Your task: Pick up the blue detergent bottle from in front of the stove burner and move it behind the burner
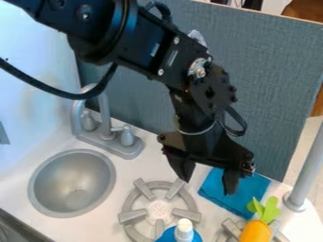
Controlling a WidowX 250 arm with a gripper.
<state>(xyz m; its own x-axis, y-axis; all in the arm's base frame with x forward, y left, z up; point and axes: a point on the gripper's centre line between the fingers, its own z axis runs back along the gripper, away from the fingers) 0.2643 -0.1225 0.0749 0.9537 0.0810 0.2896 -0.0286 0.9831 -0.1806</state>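
Parted fingers (231, 183) above blue cloth (247, 198) and burner (131, 217), white-capped blue bottle (183, 231) by the burner.

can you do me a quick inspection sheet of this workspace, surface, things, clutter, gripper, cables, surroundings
surface: white counter with gray sink, faucet and burner
job's things: blue cloth, lying flat, nearest the gripper
clutter: blue bottle with white cap and toy carrot, both cut off by the bottom edge
gripper: hangs over the counter, fingers apart, nothing seen between them
cables: black cable sags left of the arm; shorter loop near the gripper
surroundings: gray-blue panel behind, gray post at right
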